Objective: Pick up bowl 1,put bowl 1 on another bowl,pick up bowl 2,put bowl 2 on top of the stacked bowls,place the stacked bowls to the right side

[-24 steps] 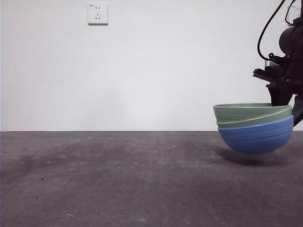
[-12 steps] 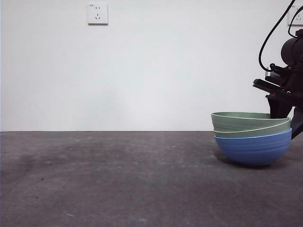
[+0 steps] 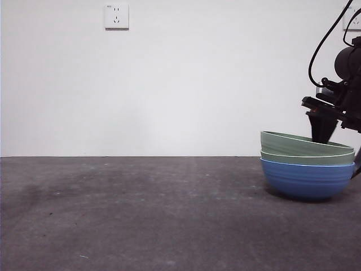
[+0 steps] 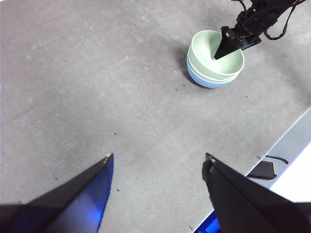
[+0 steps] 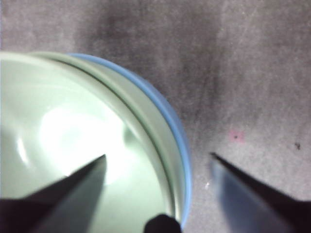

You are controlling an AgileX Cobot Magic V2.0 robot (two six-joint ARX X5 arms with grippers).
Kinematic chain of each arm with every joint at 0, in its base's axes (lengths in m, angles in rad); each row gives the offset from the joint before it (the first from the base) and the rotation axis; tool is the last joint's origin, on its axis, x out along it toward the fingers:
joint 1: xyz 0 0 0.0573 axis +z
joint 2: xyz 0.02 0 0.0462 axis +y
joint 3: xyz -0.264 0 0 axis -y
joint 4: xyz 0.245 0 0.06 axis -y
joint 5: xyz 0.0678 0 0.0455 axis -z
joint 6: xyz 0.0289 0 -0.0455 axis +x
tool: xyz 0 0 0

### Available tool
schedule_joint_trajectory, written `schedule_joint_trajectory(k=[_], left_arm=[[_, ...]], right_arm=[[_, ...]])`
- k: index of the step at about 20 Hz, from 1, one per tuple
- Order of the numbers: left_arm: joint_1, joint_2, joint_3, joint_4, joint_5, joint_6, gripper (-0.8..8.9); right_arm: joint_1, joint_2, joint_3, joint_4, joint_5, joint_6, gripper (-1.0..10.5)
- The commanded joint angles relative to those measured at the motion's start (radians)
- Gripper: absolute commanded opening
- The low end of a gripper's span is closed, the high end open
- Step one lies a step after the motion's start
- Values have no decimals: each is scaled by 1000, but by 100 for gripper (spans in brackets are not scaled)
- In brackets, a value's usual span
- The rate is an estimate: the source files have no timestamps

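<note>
The stacked bowls (image 3: 307, 169) rest on the table at the far right: a blue ridged bowl (image 3: 307, 180) at the bottom with two pale green bowls (image 3: 304, 148) nested in it. My right gripper (image 5: 158, 155) is open and straddles the stack's rim, one jaw inside the top green bowl (image 5: 73, 131), the other outside past the blue rim (image 5: 183, 155). In the front view it comes down from the upper right (image 3: 340, 148). High over the table, my left gripper (image 4: 158, 162) is open and empty, far from the stack (image 4: 216, 60).
The grey table (image 3: 141, 214) stretches wide to the left of the stack. Its edge (image 4: 286, 141) runs close past the bowls in the left wrist view. A wall socket (image 3: 116, 16) sits on the white back wall.
The stack came down from hanging tilted above the table to sitting level on it, shifting slightly right. The right gripper's hold on the rim has been let go.
</note>
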Motion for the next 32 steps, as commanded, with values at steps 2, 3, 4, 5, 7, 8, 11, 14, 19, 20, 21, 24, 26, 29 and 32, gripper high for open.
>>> schedule_joint_trajectory(k=[2, 3, 4, 5, 7, 8, 11, 14, 19, 20, 21, 24, 26, 29, 32], left_arm=[[-2, 0, 1, 5, 0, 13, 314], [-2, 0, 1, 5, 1, 13, 314], [-2, 0, 1, 5, 1, 13, 314], [-2, 0, 1, 5, 2, 14, 314], [-2, 0, 1, 3, 2, 14, 314], [-2, 0, 1, 0, 4, 14, 314], [-2, 0, 1, -5, 5, 14, 314], [-2, 0, 1, -10, 5, 14, 314], [-2, 0, 1, -37, 5, 14, 314], [-2, 0, 1, -41, 5, 14, 314], [-2, 0, 1, -45, 5, 14, 312], [-2, 0, 1, -54, 5, 14, 110], [-2, 0, 1, -64, 5, 14, -8], [-2, 0, 1, -74, 5, 14, -8], [-2, 0, 1, -74, 2, 14, -4]], right_arm=[[-14, -95, -9, -2, 3, -8, 481], [-20, -133, -9, -3, 5, -4, 481], [-32, -188, -9, -10, 5, 7, 480], [-39, -241, -9, -21, 3, 16, 479], [-43, -353, -9, -68, -1, 29, 477], [-43, -423, -9, -108, -1, 29, 474], [-17, -608, -9, -215, -4, 26, 472], [56, -776, -9, -320, -2, 24, 468], [151, -935, -9, -489, 0, 16, 323], [163, -948, -9, -512, 0, 13, 236], [171, -956, -9, -527, -1, -2, 125], [185, -962, -9, -541, -3, -31, -8], [193, -962, -9, -544, -3, -43, -8], [199, -962, -9, -539, -2, -45, 1], [199, -962, -9, -538, 0, -42, 1]])
